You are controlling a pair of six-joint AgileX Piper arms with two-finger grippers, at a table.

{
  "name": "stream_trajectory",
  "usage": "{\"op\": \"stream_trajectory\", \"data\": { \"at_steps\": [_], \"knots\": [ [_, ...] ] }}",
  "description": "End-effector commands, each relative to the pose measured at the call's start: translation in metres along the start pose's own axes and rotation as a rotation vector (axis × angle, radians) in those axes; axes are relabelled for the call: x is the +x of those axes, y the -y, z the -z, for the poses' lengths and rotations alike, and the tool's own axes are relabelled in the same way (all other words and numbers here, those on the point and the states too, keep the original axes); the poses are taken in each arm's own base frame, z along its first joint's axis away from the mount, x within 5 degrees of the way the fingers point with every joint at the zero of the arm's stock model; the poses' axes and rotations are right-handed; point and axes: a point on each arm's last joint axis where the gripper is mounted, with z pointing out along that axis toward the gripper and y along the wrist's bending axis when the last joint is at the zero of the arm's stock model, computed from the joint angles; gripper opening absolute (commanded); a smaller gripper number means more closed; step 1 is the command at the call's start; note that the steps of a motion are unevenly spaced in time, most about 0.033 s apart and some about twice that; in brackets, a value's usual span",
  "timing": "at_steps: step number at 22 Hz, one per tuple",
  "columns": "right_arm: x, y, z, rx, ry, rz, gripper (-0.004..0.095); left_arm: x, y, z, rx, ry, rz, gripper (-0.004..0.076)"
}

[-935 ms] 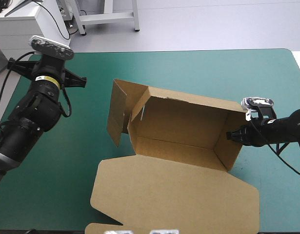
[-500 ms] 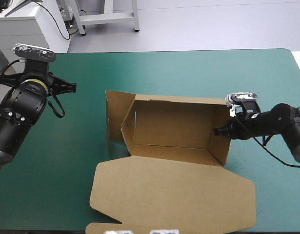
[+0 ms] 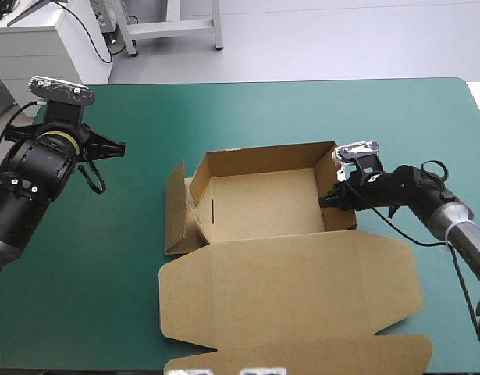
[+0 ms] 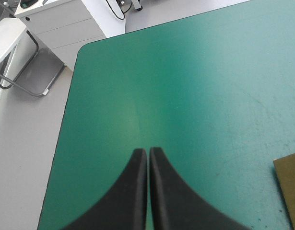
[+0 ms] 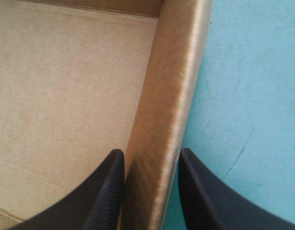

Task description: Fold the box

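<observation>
High view: the brown box (image 3: 263, 199) sits mid-tabletop (image 3: 224, 109) as an open tray, walls raised, its lid lying flat on the near side. The right jaws straddle the box's right wall; the left arm is well apart from the box's left flap.

Left wrist view: the left jaws are pressed together and hold nothing, above bare teal-green cover, with a corner of brown board off to one side.

Right wrist view: black fingers (image 5: 104, 191) straddle the box's right wall, one inside the tray and one outside.
</observation>
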Motion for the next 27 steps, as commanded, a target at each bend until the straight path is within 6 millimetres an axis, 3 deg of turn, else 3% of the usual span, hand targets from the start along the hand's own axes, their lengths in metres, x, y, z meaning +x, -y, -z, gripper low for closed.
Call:
{"op": "stream_trajectory", "data": {
  "at_steps": [1,6,11,13,22,25,27],
  "knots": [
    [-0.04,-0.003,0.035,0.041,0.158,0.089,0.0403,-0.01,-0.008,0.015,-0.012,0.088,0.006,-0.0003],
    [-0.07,-0.005,0.086,0.112,0.113,0.254,0.04,-0.007,-0.009,0.014,-0.026,0.057,-0.029,-0.0003],
    [-0.075,-0.01,0.096,0.073,0.089,0.126,0.0393,-0.007,-0.008,0.014,-0.012,0.053,-0.017,-0.0003],
    [-0.074,-0.009,0.09,0.067,0.068,0.072,0.0393,-0.006,-0.007,0.014,0.001,0.049,-0.009,-0.0003],
    [-0.064,0.005,0.028,0.037,-0.132,-0.031,0.0386,-0.003,-0.004,0.014,0.028,0.007,0.019,-0.0003],
    [-0.056,0.011,0.0,0.023,-0.23,-0.046,0.0293,-0.002,-0.004,0.014,0.028,0.007,0.019,-0.0006],
    [-0.054,0.013,-0.009,0.02,-0.252,-0.051,0.0221,-0.002,-0.004,0.014,0.028,0.007,0.019,-0.0008]
  ]
}}
